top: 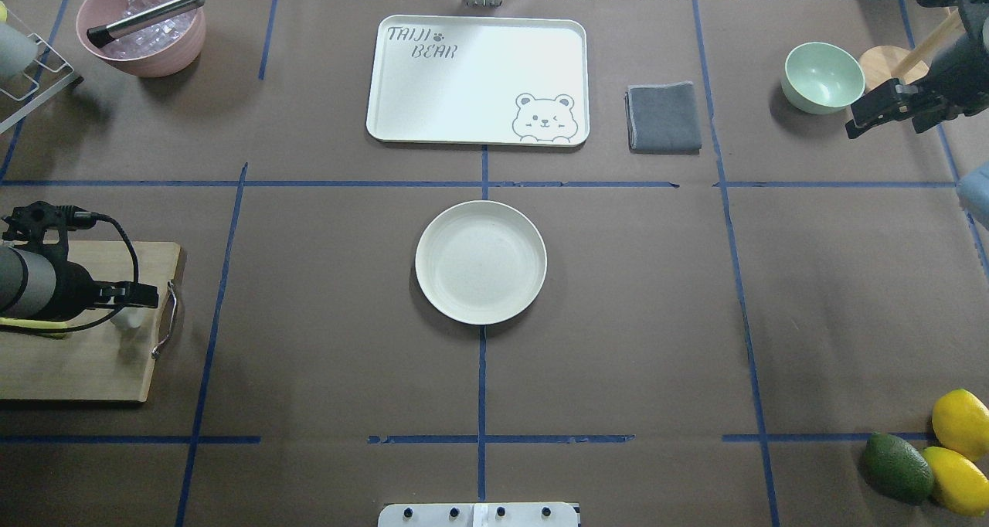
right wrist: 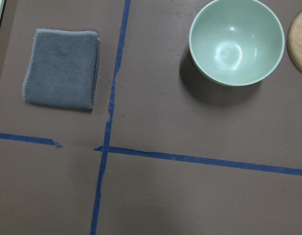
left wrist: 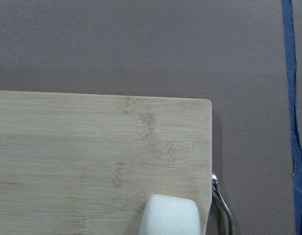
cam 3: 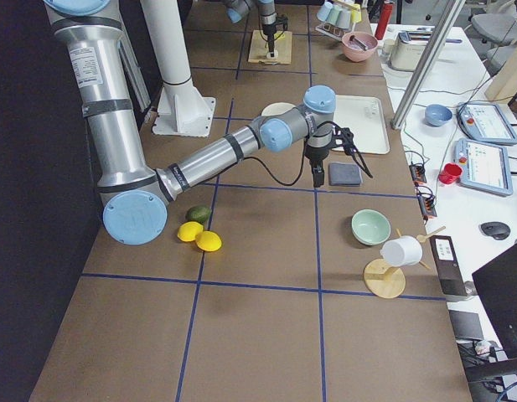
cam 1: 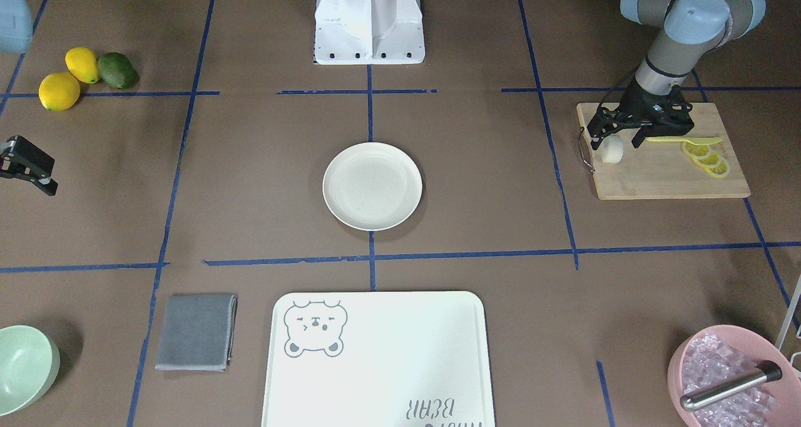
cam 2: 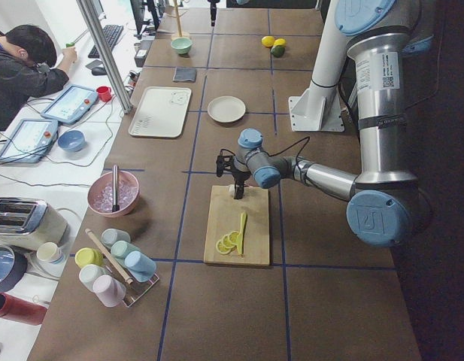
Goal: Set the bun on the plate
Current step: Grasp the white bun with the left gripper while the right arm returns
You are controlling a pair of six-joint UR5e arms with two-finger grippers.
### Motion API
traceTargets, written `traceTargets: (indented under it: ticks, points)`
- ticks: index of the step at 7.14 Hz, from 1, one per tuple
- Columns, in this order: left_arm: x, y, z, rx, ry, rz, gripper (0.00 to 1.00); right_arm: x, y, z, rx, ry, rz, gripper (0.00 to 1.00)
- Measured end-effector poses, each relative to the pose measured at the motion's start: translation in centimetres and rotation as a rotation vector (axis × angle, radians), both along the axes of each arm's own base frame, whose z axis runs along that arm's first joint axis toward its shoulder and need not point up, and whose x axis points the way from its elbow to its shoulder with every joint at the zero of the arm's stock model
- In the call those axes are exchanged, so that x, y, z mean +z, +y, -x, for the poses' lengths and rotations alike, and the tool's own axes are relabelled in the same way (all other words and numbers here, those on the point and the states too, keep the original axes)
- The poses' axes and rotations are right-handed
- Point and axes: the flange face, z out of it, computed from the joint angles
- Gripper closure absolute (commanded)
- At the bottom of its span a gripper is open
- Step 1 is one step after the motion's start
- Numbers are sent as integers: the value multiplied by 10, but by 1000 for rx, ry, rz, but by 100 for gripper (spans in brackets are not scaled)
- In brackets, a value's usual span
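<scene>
Well to the left of the plate [cam 1: 372,186], as I face it, the bun [cam 1: 612,149] lies on a wooden cutting board [cam 1: 663,176], close to the board's end nearest the plate, where a metal handle [left wrist: 221,205] is fixed. My left tool [cam 1: 615,140] hangs over it with its jaws spread, one finger on either side of the bun and a gap showing at each, so nothing is grasped. From the left wrist view only the top of the bun shows, at the bottom edge.

Farther from the plate on the same board, a yellow knife [cam 1: 685,140] lies beside a short row of lemon slices [cam 1: 707,159].

The plate itself sits bare at the middle of the brown surface [cam 1: 488,164]. Beyond the plate, away from my base, lies a white tray [cam 1: 375,352] with a bear print. A folded grey cloth [cam 1: 195,332] lies beyond the plate and to its right, and a mint-green bowl [cam 1: 22,367] stands farther right again. My right tool [top: 859,124] hovers near that bowl, well apart from the plate; it is open and holds nothing.

Beyond and far left of the plate stands a pink bowl [cam 1: 676,364] of ice. Right of the plate and nearer my base lie two lemons [cam 1: 59,91] and an avocado [cam 1: 117,70], close together.
</scene>
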Motion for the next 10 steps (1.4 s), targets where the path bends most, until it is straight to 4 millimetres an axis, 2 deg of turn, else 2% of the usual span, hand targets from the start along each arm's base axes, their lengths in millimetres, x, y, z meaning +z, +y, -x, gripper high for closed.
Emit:
traceTargets:
  ticks: [3,5,9,10]
  points:
    - [1,0,-1,0,1,0,41,12,4,-14,-1,-2,8,0]
    - [1,0,-1,2,1,2,48,23,7,-28,-8,7,-1,0]
    - [2,1,0,6,-2,3,72,45,15,-52,-16,26,-9,0]
    - [3,2,2,7,-3,4,72,51,18,-58,-21,31,-12,0]
